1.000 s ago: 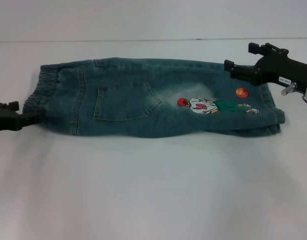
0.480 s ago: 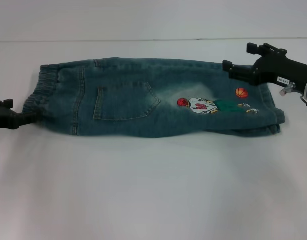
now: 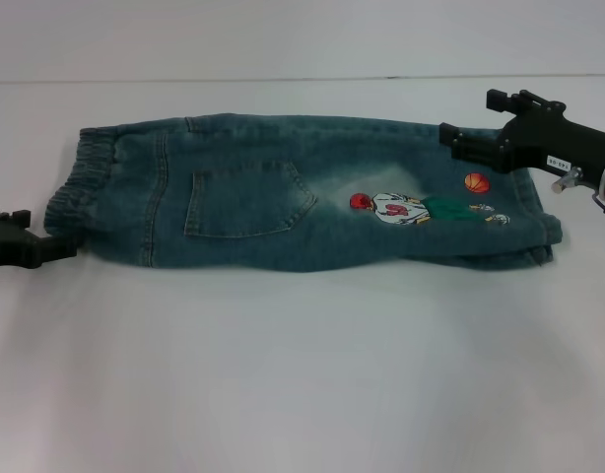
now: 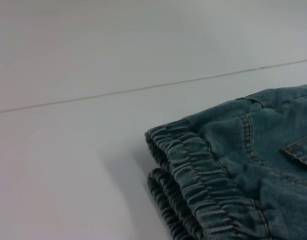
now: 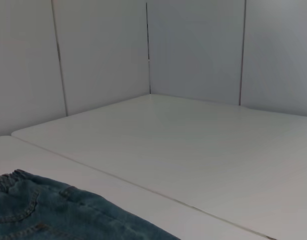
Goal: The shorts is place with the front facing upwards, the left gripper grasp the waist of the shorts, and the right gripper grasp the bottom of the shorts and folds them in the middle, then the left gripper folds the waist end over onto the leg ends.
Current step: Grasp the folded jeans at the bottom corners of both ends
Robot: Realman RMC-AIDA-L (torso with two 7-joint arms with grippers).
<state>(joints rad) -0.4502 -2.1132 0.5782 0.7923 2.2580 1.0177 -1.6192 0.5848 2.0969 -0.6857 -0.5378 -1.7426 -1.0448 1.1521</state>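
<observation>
Blue denim shorts [image 3: 302, 192] with an elastic waistband and a cartoon basketball-player patch lie folded lengthwise across the white desk [image 3: 302, 374], waist toward the robot's left, leg ends toward its right. The black left gripper [image 3: 15, 248] sits low at the left edge, just beside the waistband [image 4: 193, 180]; it is open. The black right gripper [image 3: 470, 126] hovers over the far leg-end corner, fingers spread, holding nothing.
</observation>
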